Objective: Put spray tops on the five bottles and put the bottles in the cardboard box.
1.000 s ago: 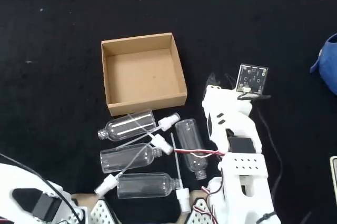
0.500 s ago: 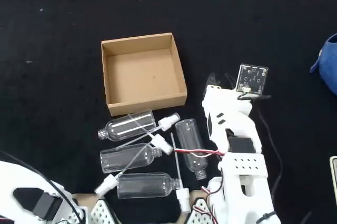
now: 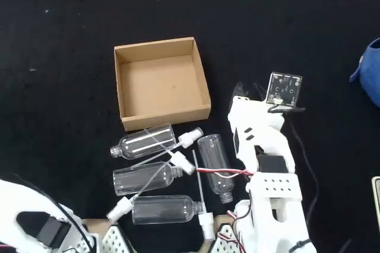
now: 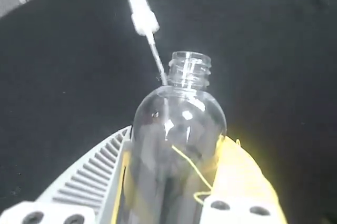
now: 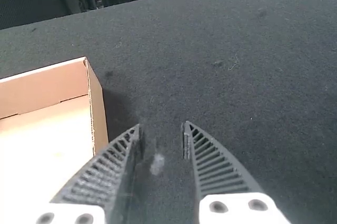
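Jaws of my left gripper (image 4: 176, 140) clamp an uncapped bottle (image 4: 179, 113); right gripper (image 5: 160, 134) jaws narrowly parted, holding nothing, beside the cardboard box (image 3: 166, 116). Four bottles (image 3: 145, 179) and loose spray tops (image 3: 190, 137) lie near it: none apparently capped, none boxed.

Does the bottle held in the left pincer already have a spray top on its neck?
No, the clear bottle in the left pincer has a bare threaded neck, and a white spray top lies loose beyond it.
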Available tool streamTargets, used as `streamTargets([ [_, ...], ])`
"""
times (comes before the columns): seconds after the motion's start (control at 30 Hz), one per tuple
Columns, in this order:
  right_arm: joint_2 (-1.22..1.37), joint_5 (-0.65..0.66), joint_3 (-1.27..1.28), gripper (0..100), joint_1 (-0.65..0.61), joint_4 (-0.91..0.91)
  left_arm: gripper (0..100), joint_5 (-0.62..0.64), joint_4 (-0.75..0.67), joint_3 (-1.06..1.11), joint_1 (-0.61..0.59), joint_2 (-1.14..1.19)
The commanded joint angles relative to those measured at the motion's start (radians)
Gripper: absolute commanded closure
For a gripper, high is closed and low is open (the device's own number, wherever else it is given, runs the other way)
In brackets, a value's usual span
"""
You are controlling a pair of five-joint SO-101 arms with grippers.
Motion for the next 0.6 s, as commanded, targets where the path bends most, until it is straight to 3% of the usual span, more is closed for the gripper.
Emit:
streamTargets([
  [0.0,0.004,0.005,-0.012,89.0,-0.017,-0.032,97,0.052,0.026,-0.058,0.031,-0.176],
  [0.27,0.002,0.005,-0.012,89.0,-0.018,-0.034,97,0.060,0.031,0.012,0.021,-0.408],
  [0.57,0.002,0.005,-0.012,89.0,-0.018,-0.032,97,0.069,0.025,0.555,0.082,-0.839],
])
